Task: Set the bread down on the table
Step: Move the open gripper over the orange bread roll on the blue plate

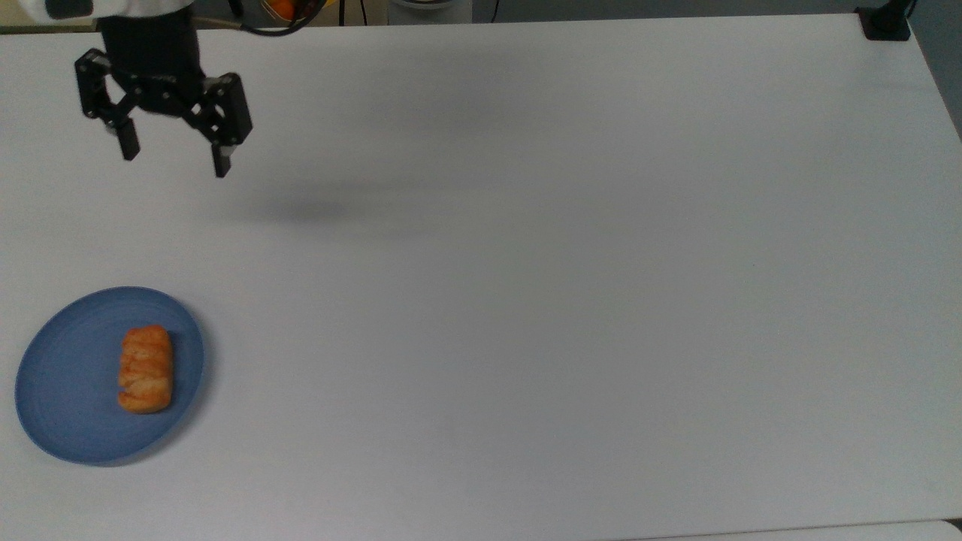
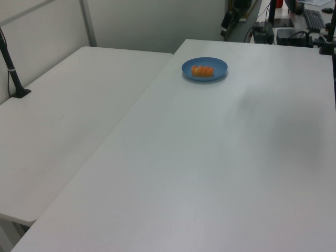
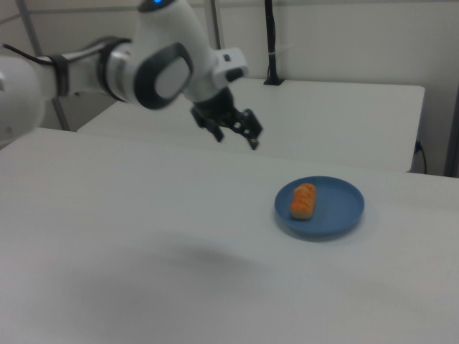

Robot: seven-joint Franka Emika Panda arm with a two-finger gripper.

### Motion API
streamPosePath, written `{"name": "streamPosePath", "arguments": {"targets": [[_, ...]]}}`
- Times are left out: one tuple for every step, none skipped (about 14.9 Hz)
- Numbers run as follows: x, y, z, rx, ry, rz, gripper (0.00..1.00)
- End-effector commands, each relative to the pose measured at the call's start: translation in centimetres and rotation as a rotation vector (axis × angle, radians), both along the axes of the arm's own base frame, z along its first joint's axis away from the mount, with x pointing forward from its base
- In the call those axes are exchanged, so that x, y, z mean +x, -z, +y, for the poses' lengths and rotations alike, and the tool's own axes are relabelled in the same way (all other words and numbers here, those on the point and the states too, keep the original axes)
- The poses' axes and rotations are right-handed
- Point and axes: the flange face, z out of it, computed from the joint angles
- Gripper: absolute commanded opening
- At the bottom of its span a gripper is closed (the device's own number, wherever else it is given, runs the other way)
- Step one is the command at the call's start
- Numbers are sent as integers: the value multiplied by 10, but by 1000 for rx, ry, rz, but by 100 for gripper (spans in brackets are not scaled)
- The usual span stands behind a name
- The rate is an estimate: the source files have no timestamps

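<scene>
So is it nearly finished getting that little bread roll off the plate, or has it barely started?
Barely started. Nothing is done yet: the bread lies on the blue plate, untouched. In hand: the gripper hangs open and empty in the air, well apart from the plate. Left to do: reach the bread, grasp it, lift it and set it on the bare table.

A round blue plate sits beside a second white table.

The table looks smooth, matt white laminate. At eight o'clock, the blue plate seems matt plastic, faintly ringed; the bread has a flaky, glazed crust.
</scene>
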Motion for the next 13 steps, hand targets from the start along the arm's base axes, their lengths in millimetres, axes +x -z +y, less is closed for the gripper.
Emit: {"name": "streamPosePath", "arguments": {"targets": [[26, 43, -40, -69, -45, -76, 100], [31, 58, -47, -79, -42, -90, 100], [35, 72, -55, -86, -36, -105, 100], [41, 92, -63, -101, -36, -128, 100], [45, 104, -65, -110, -36, -149, 100], [50, 119, -66, -117, -37, -168, 100], [54, 130, -67, -124, -35, -193, 100], [58, 147, -66, -130, -38, -214, 100], [60, 158, -65, -132, -40, -218, 100], [61, 163, -67, -135, -40, -223, 100], [62, 174, -66, -135, -44, -216, 100], [63, 181, -67, -138, -44, -218, 100], [63, 190, -67, -140, -45, -222, 100]]}}
